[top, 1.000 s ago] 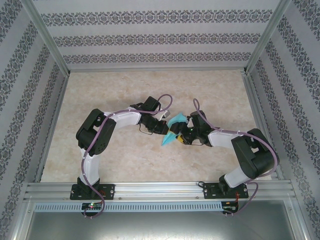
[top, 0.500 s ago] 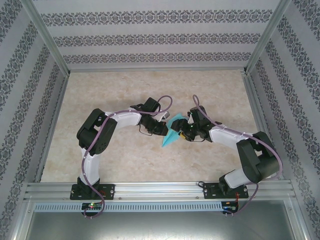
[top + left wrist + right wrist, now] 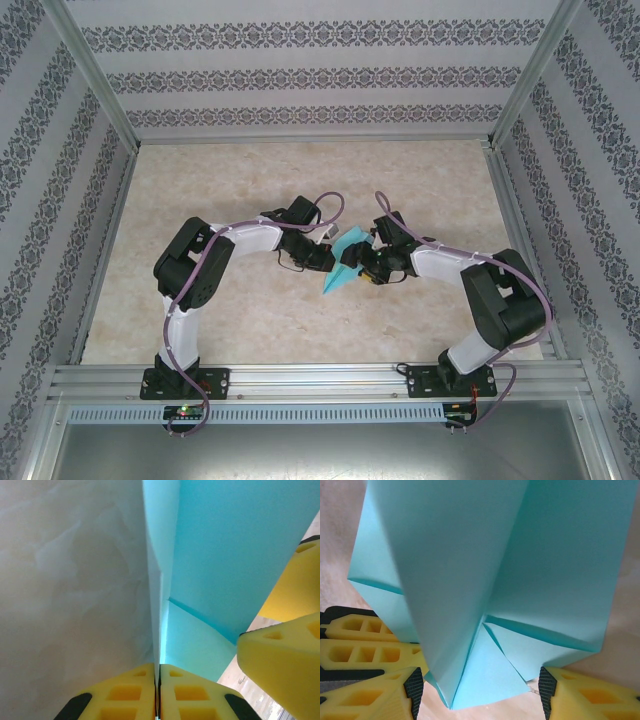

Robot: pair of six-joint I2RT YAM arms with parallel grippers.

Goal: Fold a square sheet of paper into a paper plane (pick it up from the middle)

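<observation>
over the middle of the table [image 3: 250, 330], the half-folded paper plane [image 3: 343, 272] is held up between both arms. the left gripper [image 3: 159, 692] is pinched tight on its creased edge, while the right gripper [image 3: 481, 687] stands open, a jaw on each side of the loose flaps. if the right closes off the crease, the layers may skew or crumple, and a tug could slide the paper out of that thin pinch. no brand, label or writing is readable.
</observation>
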